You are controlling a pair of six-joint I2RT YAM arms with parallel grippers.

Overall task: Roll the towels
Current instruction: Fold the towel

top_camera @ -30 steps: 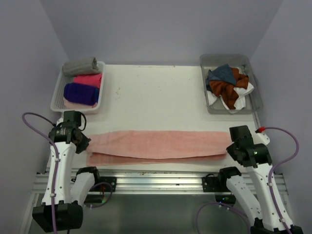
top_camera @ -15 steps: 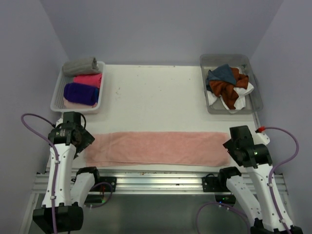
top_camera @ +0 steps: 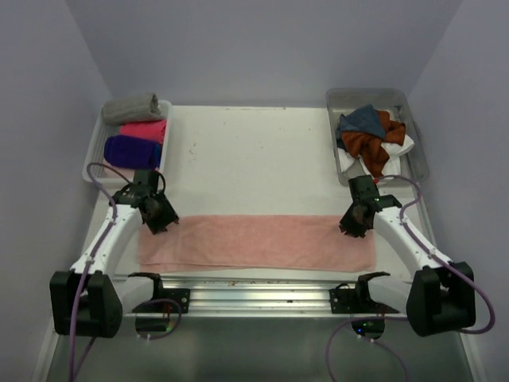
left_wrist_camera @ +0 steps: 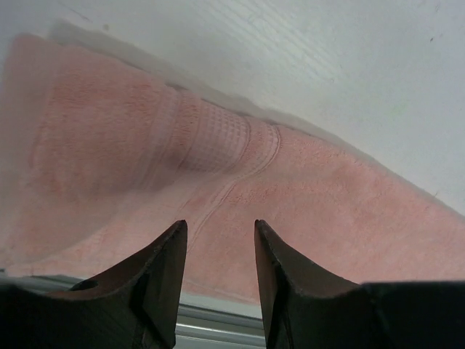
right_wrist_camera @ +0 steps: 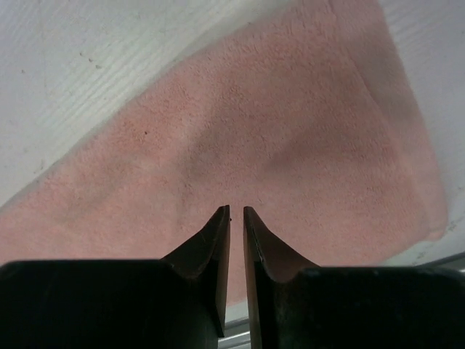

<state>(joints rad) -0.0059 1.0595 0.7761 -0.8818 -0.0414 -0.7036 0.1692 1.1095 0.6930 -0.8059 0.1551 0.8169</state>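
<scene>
The long salmon pink terry towel (top_camera: 258, 243) lies flat on the white table (top_camera: 254, 159), close to the near edge, w/ its long side going left to right. At its left end it looks like two layers, one edge a bit out from the other.

The left gripper (top_camera: 157, 221) is over the far left corner of this towel. In the left wrist cam its two black fingers (left_wrist_camera: 163, 276) stand apart w/ a clear gap and nothing btw them. Beyond them a woven band (left_wrist_camera: 211, 138) crosses the cloth. Whether the tips touch the cloth I cannot tell.

The right gripper (top_camera: 351, 226) is over the far right corner. In the right wrist cam its fingers (right_wrist_camera: 207, 254) are almost together, w/ only a thin slit and no cloth seen inside it. Pink terry fills most of that view.

At the far left of the table is a white plastic basket (top_camera: 94, 155) w/ rolled towels: a grey roll (top_camera: 131, 107) at the back, then a hot pink roll (top_camera: 143, 130), then a purple roll (top_camera: 131, 151). A pale pink roll (top_camera: 119, 169) is partly hidden under the purple one.

At the far right is a grey metal tray (top_camera: 402, 99) w/ a crumpled pile: a teal cloth (top_camera: 362, 119), a rust orange cloth (top_camera: 362, 145) and a white cloth (top_camera: 390, 159), all touching.
</scene>
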